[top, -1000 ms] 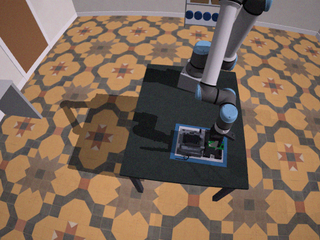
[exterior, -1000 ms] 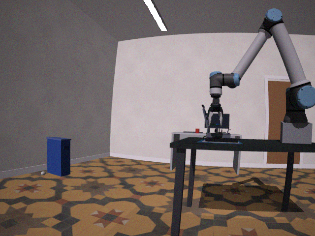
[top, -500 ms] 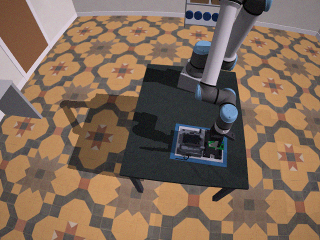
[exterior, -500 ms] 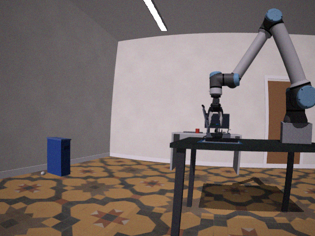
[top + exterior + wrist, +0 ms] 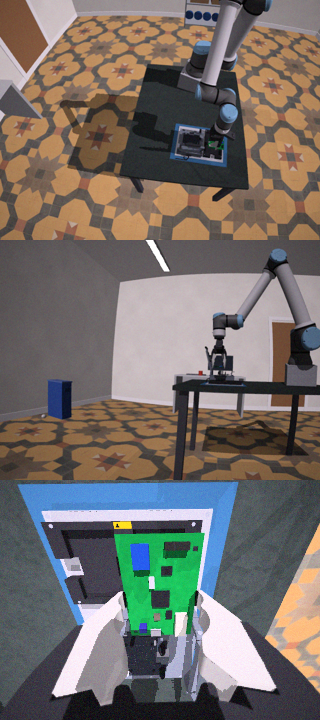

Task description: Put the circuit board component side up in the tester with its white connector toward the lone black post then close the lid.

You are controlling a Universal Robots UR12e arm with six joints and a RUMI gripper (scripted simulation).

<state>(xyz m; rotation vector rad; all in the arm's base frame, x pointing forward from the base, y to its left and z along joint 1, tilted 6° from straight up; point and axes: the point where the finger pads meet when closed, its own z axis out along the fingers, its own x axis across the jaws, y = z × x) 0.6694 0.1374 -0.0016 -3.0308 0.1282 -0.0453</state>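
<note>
The gripper [image 5: 216,141] [image 5: 219,367] [image 5: 160,605] is shut on the long edges of the green circuit board [image 5: 219,147] [image 5: 137,592]. The board is held above the black tray [image 5: 214,154] [image 5: 97,559], component side up and roughly level. A large white connector [image 5: 180,623] is at the board's lower end in the wrist view, on the tester's side. The tester [image 5: 180,141] [image 5: 142,657] is beside the tray, at left in the top view. Its lid [image 5: 190,149] [image 5: 208,357] stands open, nearly upright. The tester's pins and which black post stands alone cannot be made out clearly.
Tester and tray sit on a white sheet with a blue border [image 5: 224,162] [image 5: 130,496] on the dark table [image 5: 165,103]. A thin black curved piece [image 5: 186,158] is at the tester's front. The robot base [image 5: 187,81] [image 5: 300,375] stands at the table's rear.
</note>
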